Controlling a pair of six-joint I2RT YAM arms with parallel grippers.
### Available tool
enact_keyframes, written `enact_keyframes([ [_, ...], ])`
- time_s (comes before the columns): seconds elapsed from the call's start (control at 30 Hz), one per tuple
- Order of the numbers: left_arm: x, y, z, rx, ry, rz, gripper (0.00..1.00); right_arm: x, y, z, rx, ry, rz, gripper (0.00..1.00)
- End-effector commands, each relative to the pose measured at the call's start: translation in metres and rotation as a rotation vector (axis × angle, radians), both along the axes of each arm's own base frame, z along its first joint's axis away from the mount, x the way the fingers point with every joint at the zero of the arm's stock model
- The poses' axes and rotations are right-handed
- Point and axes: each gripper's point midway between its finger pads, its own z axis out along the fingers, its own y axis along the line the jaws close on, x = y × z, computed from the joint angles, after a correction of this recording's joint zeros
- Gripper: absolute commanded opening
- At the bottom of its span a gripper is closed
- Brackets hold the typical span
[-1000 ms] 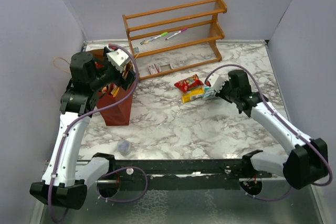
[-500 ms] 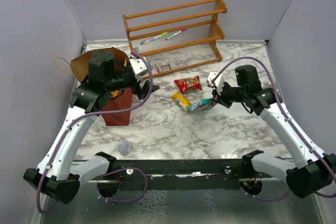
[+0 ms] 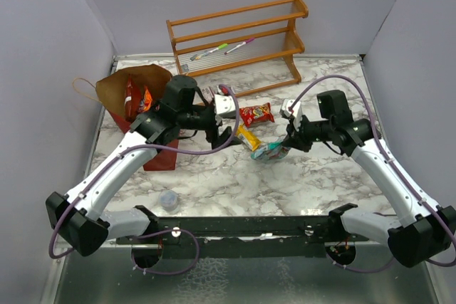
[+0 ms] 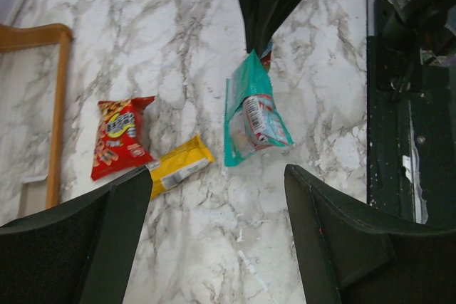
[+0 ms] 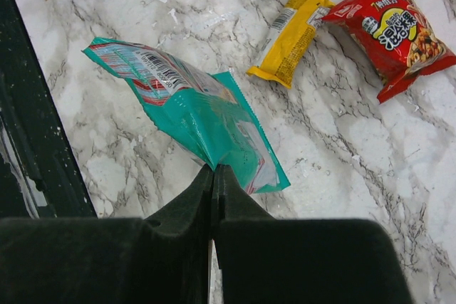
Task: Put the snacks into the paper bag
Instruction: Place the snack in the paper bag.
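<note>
Right gripper (image 3: pixel 288 138) is clenched on the teal packet (image 5: pixel 192 105), fingers pressed flat together on one edge of the foil. The packet hangs tilted over the middle of the table (image 3: pixel 320 197); can't tell whether its low end touches the marble. Left gripper (image 4: pixel 219 174) is released, jaws wide apart with nothing between them, hovering above the table just left of the teal packet. In the left wrist view the teal packet sits beyond its open fingertips. Two snacks lie loose and flat: the yellow packet (image 3: pixel 247 137) between the two grippers, close to the left one, and the red packet (image 3: pixel 255 114) just behind it, the two nearly touching. The paper bag (image 3: pixel 153 154) stands at the left side of the table, mouth open with the brown inside showing, and orange packets (image 3: pixel 137 97) are visible inside it. In the way: the left arm (image 3: pixel 121 169) runs across the front of the bag, and its wrist and gripper sit between the bag mouth and the held teal packet. The wooden rack (image 3: pixel 235 33) is at the back with marker pens (image 3: pixel 209 53) on a shelf, well apart from the packets. A clear cup (image 3: pixel 168 199) sits near the front edge, in front of the bag.
</note>
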Motion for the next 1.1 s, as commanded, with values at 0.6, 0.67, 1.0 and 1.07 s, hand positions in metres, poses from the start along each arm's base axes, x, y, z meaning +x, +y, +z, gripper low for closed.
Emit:
enact_keyframes([
  [0.6,-0.008,-0.092,-0.082,0.021,-0.053,-0.110,0.76,-0.004,-0.012,0.017,0.173,0.033,-0.067,0.01],
  [0.67,-0.007,-0.097,-0.085,0.023,-0.053,-0.117,0.74,-0.003,-0.013,0.018,0.178,0.029,-0.069,0.01],
  [1.0,-0.005,-0.111,-0.105,0.057,-0.007,-0.105,0.66,-0.006,-0.012,0.021,0.199,0.017,-0.057,0.01],
  [1.07,-0.004,-0.113,-0.107,0.057,0.012,-0.100,0.64,-0.007,-0.013,0.021,0.200,0.016,-0.058,0.01],
])
